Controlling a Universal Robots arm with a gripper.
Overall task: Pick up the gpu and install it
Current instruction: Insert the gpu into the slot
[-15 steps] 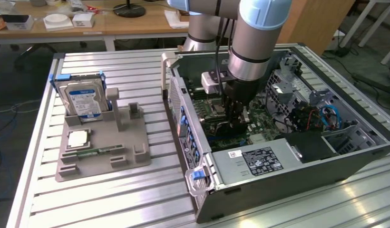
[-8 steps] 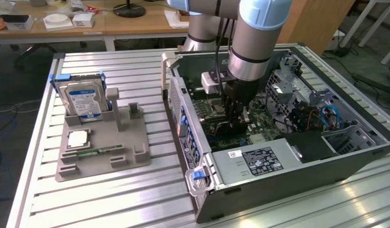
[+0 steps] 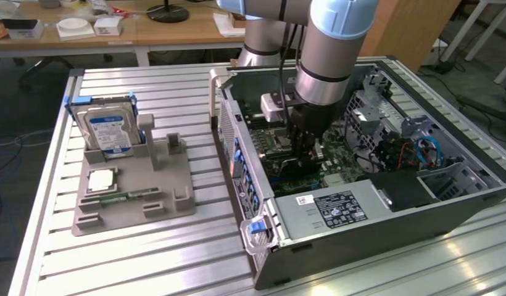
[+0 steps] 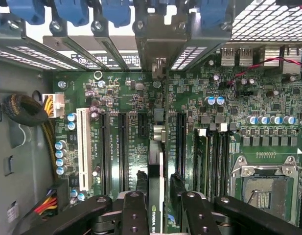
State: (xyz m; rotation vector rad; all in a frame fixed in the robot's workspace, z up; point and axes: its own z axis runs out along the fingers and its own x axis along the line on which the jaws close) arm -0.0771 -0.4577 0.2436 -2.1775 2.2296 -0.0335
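The gpu (image 4: 156, 161) stands on edge in a slot of the green motherboard (image 4: 121, 93), inside the open computer case (image 3: 245, 160). Its metal end bracket (image 4: 159, 68) sits against the case's rear slot openings. My gripper (image 4: 158, 182) straddles the card from above, one black finger (image 4: 141, 178) on each side. The jaws stand slightly apart, with a thin gap showing between the other finger (image 4: 176, 182) and the card. In the exterior view the arm reaches straight down into the case, and the gripper (image 3: 306, 154) is low over the board.
On the exterior view's left, a grey fixture (image 3: 174, 206) holds a silver hard drive (image 3: 109, 126), a processor chip (image 3: 100, 180) and a memory stick (image 3: 121, 197). Inside the case are the power supply (image 3: 331, 206), cables (image 3: 422, 151) and the open processor socket (image 4: 266, 188).
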